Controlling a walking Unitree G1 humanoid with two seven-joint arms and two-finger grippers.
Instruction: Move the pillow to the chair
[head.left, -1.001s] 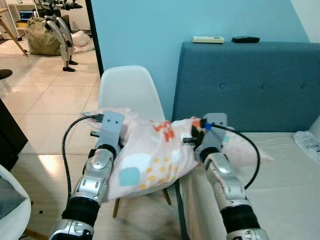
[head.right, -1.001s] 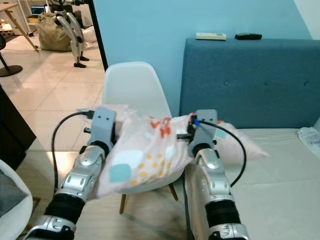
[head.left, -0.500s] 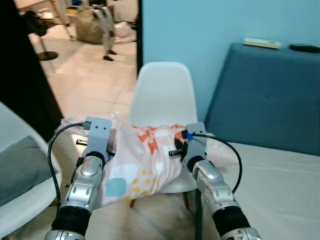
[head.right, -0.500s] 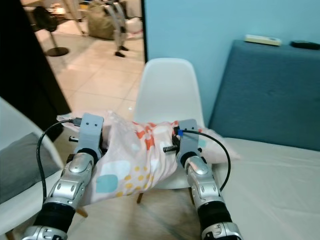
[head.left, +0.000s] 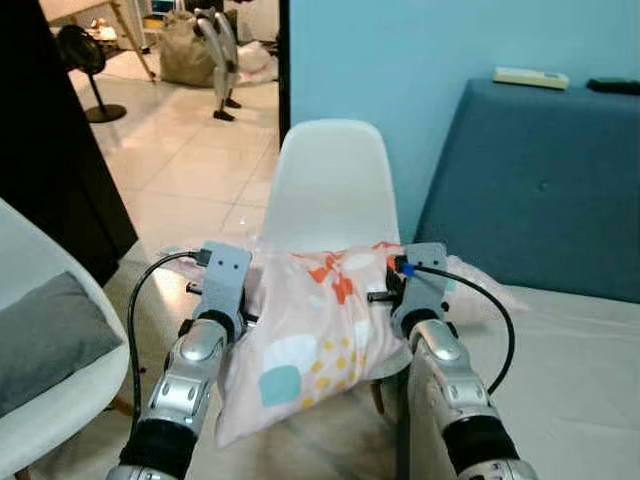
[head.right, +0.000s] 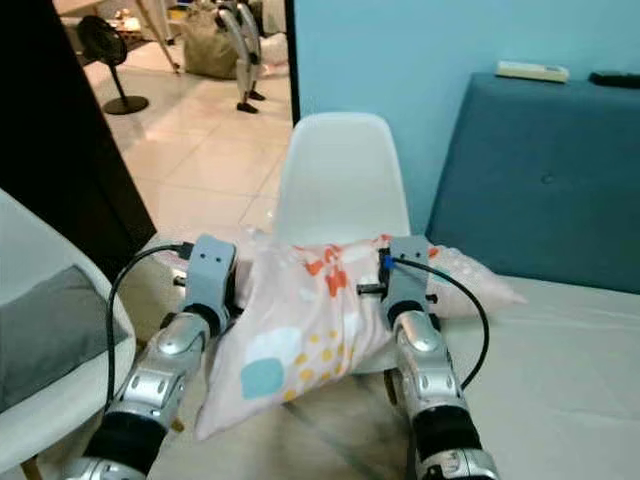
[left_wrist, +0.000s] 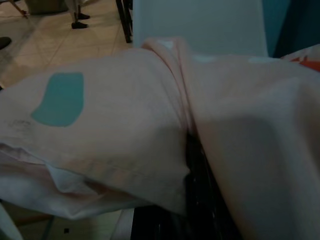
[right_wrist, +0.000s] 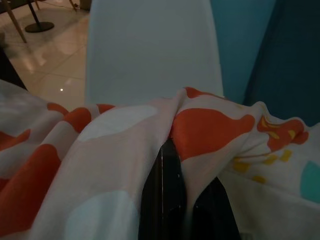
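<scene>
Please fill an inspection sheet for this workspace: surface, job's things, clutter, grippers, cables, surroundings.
Surface: white chair stands straight ahead against the light blue wall; its seat is mostly hidden behind the pillow.
Job's things: patterned pillow is held up in front of the chair between both arms, its lower corner hanging down.
Clutter: two remotes, one white and one black, lie on top of the blue headboard.
Grippers: left gripper and right gripper are each shut on pillow fabric.
Cables: a black cable loops beside the left wrist, another beside the right wrist.
Surroundings: bed to the right, a second chair with grey cushion to the left, tiled floor beyond.
</scene>
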